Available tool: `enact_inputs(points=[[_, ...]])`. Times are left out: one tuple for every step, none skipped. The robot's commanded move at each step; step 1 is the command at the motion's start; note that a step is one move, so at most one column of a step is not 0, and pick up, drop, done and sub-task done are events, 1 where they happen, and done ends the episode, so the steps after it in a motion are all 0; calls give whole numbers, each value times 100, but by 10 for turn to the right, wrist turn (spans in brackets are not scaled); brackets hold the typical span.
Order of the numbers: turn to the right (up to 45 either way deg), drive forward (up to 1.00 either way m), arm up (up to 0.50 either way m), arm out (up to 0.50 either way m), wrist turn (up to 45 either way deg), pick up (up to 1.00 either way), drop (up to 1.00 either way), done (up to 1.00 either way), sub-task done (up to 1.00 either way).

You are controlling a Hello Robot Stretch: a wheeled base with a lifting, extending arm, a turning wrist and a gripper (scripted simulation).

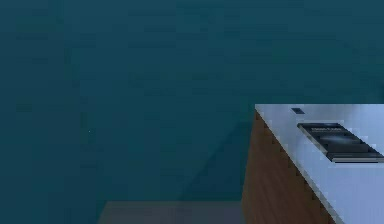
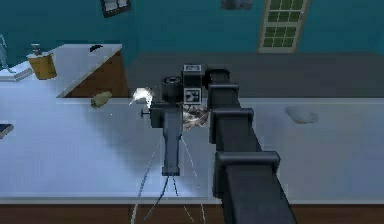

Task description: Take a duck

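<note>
Sideways, at the arm side view's centre, a small white duck-like blob [image 2: 143, 97] lies on the long white countertop [image 2: 330, 160] beside the dark thin-fingered gripper [image 2: 168, 195]; I cannot tell whether it holds anything. Forward view's lower right has a flat black book [image 1: 340, 142]
</note>
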Motion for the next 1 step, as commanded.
enact_inputs(points=[[0,0,0,0,450,0,0,0,0]])
